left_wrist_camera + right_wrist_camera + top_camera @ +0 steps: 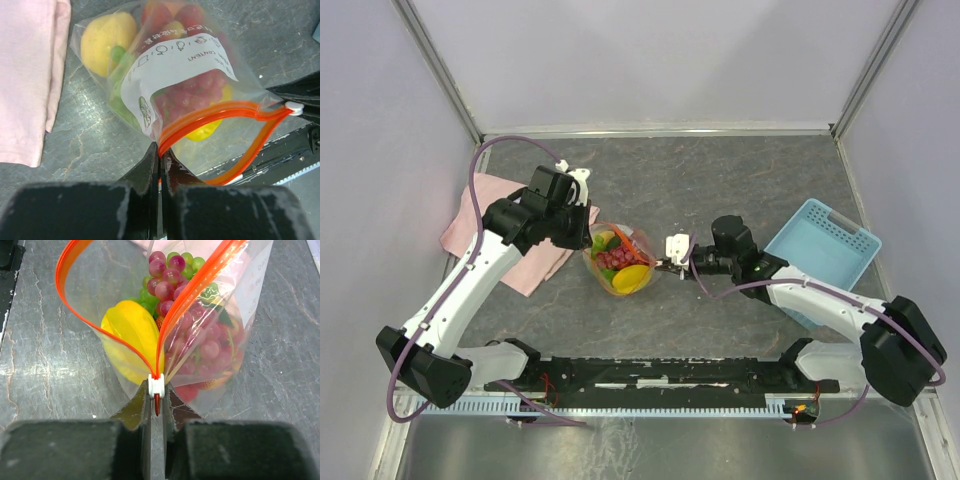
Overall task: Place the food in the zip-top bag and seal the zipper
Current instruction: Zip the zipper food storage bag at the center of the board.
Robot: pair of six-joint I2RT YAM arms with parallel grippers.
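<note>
The zip-top bag (621, 264) lies mid-table, its mouth gaping between the two arms. Inside it is the food: red and green grapes (167, 275), a yellow fruit (132, 330) and a yellow round one (107, 37). The zipper (220, 110) runs as an orange loop around the open mouth, and its two strips (195, 290) meet at a white slider (156, 386). My left gripper (161, 154) is shut on the zipper's end at the bag's left corner. My right gripper (156, 395) is shut on the white slider at the opposite end. The bag's white label (180, 62) faces the left arm.
A pink cloth (485, 225) lies left of the bag, under the left arm. A light-blue basket (825, 250) sits at the right, behind the right arm. Enclosure walls stand along the table's left, far and right sides.
</note>
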